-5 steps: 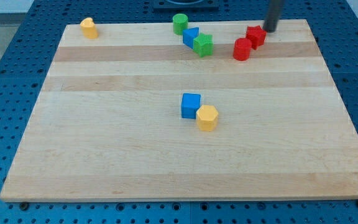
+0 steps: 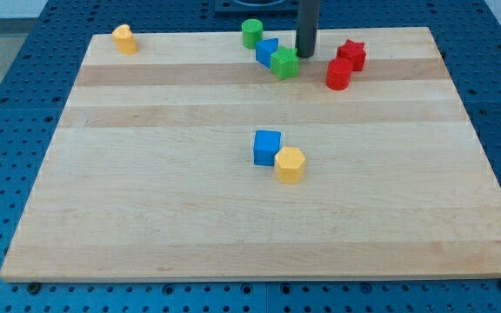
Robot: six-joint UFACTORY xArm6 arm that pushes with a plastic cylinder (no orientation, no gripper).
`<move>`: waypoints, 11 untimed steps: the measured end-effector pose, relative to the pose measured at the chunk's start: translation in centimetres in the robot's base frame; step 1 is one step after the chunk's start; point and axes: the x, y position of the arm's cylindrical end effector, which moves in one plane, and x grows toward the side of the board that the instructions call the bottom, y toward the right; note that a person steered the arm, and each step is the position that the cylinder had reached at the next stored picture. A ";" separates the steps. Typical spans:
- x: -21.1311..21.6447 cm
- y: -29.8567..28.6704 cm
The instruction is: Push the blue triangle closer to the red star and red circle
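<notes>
While no pincer shows, the tip [image 2: 305,56] sits near the desk's [image 2: 233,217] top edge, across the green star from the blue triangle [image 2: 267,51]: light, rigid, slippery, best pushed on its left face toward the red star [image 2: 351,54] and red circle [image 2: 338,75].

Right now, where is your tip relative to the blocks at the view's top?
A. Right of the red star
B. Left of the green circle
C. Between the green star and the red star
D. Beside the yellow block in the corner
C: my tip sits just right of the green star and left of the red star, with the blue triangle further left.
</notes>
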 end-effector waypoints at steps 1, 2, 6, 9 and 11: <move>0.1 -4.2; 3.7 -8.8; 8.4 -18.4; -0.4 -5.7; 2.0 -4.0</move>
